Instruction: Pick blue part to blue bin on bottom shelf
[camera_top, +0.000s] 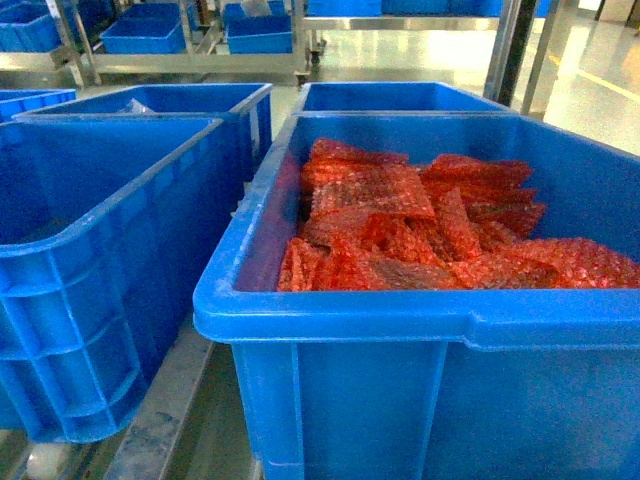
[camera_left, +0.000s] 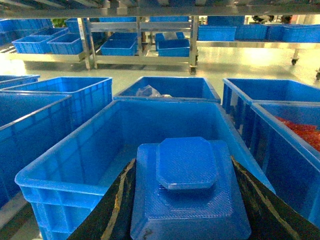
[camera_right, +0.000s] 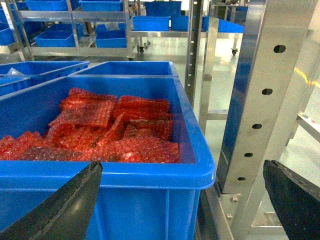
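We're carrying now: the left tool (camera_left: 190, 220) is clamped on the blue part (camera_left: 189, 192), a stepped square block with an eight-sided cap, its dark fingers (camera_left: 107, 210) pressing both flanks in the left wrist view. The part hangs just over the near rim of an empty-looking blue bin (camera_left: 165, 125), which sits in a row of similar bins on the bottom shelf (we see little of the shelf itself in that view, only the bins).

Over on the right, the right tool (camera_right: 182, 200) stands wide apart and holds nothing, one finger low left, the other low right, framing the corner of the bin of red bubble-wrap packets (camera_right: 107, 130) and the perforated steel upright (camera_right: 260, 95) beside it. From the head view we get that same red-filled bin (camera_top: 420, 310) up close and the empty bin (camera_top: 100, 200) to its left; neither arm shows there.

So our read: the pick looks done and we're at the placing step. The next move calls for pushing the part forward past the rim, lowering it into the empty bin, then opening the fingers. The thing to watch is clearing that near wall without clipping it, and keeping away from the red-filled neighbour on the right.
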